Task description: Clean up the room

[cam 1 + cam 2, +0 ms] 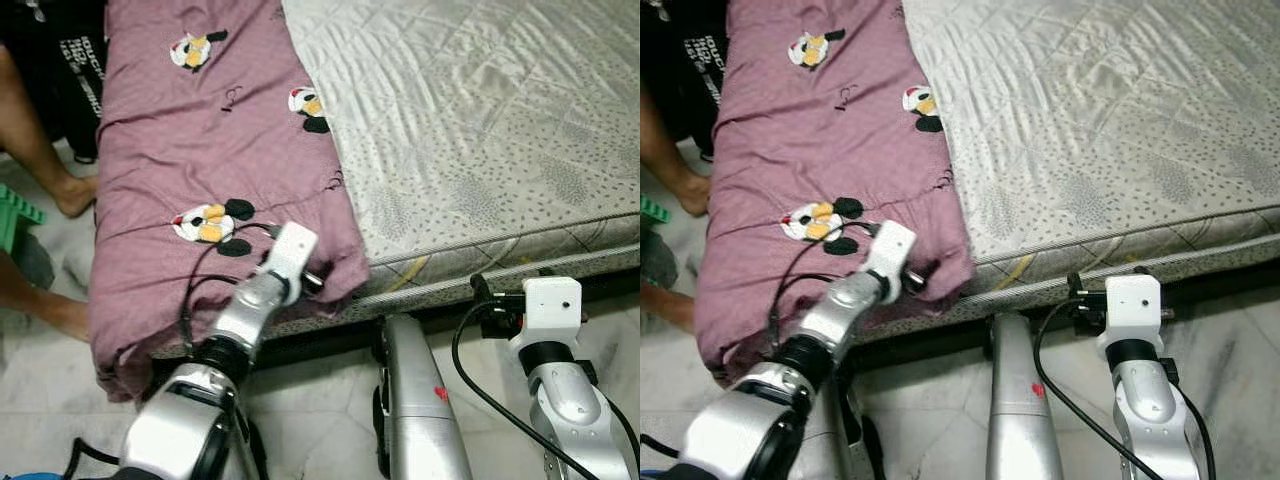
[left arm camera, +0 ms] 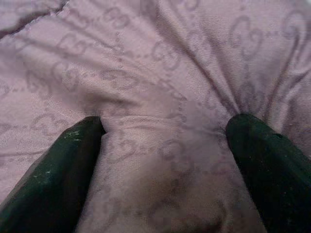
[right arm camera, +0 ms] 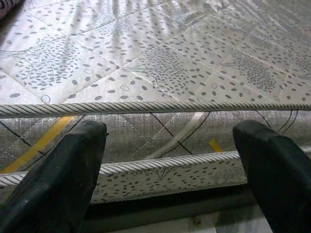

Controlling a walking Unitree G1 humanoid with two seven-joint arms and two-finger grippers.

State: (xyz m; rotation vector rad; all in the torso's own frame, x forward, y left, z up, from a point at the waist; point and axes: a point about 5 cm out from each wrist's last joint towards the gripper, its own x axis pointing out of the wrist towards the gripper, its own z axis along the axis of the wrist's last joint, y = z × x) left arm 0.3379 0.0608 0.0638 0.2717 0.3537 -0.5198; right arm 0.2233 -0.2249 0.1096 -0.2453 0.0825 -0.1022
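Left end effector [image 2: 165,141] presses soft mauve quilt [image 1: 200,150] (fingers spread).

We see a matt mauve woven-cloth blanket [image 1: 200,150], a quilted mattress [image 1: 480,130] with a satin sheen, and a glossy marbled floor [image 1: 330,420].

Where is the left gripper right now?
The left gripper is pressed open-fingered into the purple blanket at its near corner, on the mattress's left front edge.
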